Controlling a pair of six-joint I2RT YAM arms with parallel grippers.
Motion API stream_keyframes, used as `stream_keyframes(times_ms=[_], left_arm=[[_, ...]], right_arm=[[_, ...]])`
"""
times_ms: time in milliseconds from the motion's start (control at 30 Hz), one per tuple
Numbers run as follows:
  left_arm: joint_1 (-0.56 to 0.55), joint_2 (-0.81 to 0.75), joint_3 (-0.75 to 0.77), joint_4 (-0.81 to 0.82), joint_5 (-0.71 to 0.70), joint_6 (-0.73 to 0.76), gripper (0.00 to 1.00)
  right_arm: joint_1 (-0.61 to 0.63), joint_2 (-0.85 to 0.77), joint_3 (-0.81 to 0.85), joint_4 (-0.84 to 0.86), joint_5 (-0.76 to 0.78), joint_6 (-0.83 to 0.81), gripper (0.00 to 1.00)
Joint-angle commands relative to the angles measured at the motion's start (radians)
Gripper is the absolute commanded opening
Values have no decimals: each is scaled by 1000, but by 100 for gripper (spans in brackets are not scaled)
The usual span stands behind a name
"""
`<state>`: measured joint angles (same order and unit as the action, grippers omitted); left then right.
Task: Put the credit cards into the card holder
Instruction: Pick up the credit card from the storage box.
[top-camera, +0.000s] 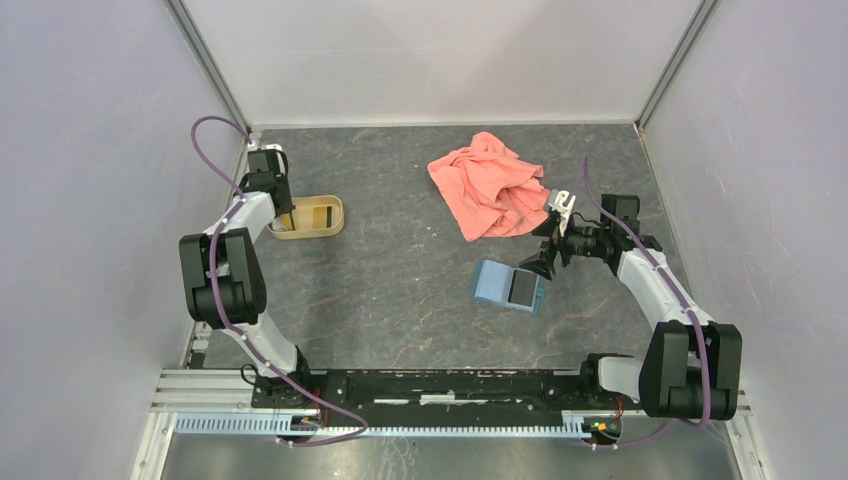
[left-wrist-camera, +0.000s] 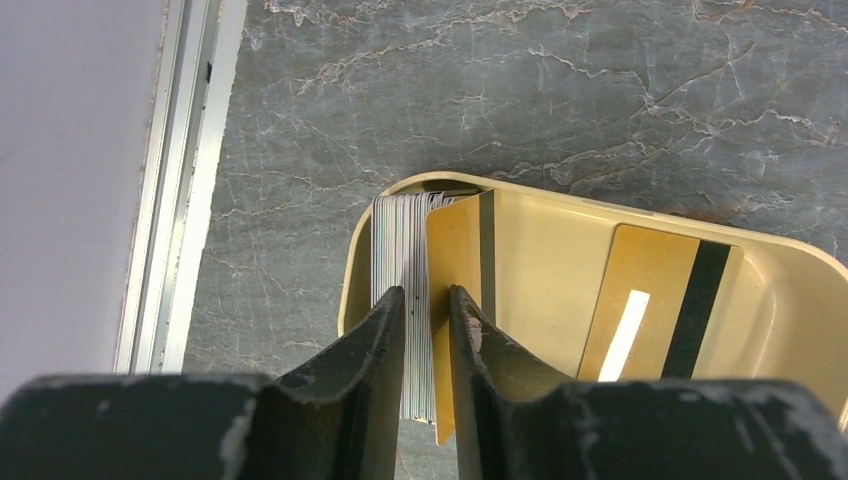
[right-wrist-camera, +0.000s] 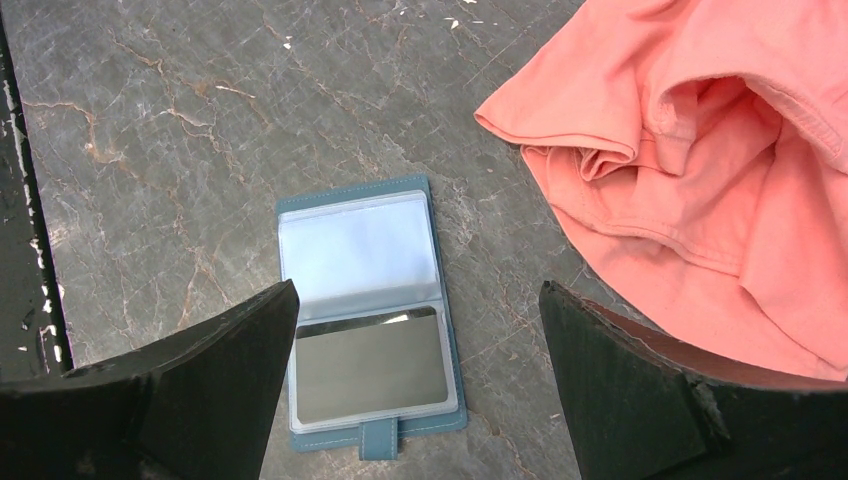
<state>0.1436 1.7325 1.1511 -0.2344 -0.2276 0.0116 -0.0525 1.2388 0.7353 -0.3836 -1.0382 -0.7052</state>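
The credit cards are in the tan tray at the far left of the table. Most of them stand on edge as a tight stack against one rounded end of the tray. The outermost card shows an orange-gold face and a dark stripe along its far side. One more card lies apart on the tray floor, its long axis pointing toward the far rim and its stripe on the side away from the stack.

The left hand reaches down into the tray with its two fingers astride the outer cards of the stack. The gap between them is narrow and filled with card edges. I cannot tell whether the pads are pressing on the cards.

From above, the tray's long axis runs left to right. It sits close to the metal rail at the table's left edge, with bare table to its right.

The card holder lies unfolded near the middle right of the table, clear sleeves up. Its long axis runs roughly left to right in the top view, and the snap tab end points toward the right arm.

The right hand hangs above the holder, jaws spread wide and gripping nothing. The salmon cloth lies bunched just beyond, near the holder but not touching it. Open table surrounds the holder's other sides.
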Motion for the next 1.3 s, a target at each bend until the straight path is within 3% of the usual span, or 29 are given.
stream_keyframes(times_ms=[0, 367, 767, 1033, 1167, 1267], left_arm=[[4, -31, 33, 0, 16, -9, 27], [3, -33, 40, -7, 69, -37, 3], [3, -114, 43, -39, 215, -79, 2], [3, -331, -78, 5, 615, -237, 2], [-5, -428, -264, 272, 969, -493, 2], [-62, -461, -409, 594, 1068, -717, 2]], right_arm=[[0, -1, 26, -8, -6, -14, 98], [0, -5, 27, -11, 0, -20, 98], [0, -8, 28, -15, 12, -27, 98], [0, -21, 32, -26, 21, -43, 98], [0, -31, 28, -21, -15, -32, 98], [0, -27, 4, 20, -141, 48, 98]])
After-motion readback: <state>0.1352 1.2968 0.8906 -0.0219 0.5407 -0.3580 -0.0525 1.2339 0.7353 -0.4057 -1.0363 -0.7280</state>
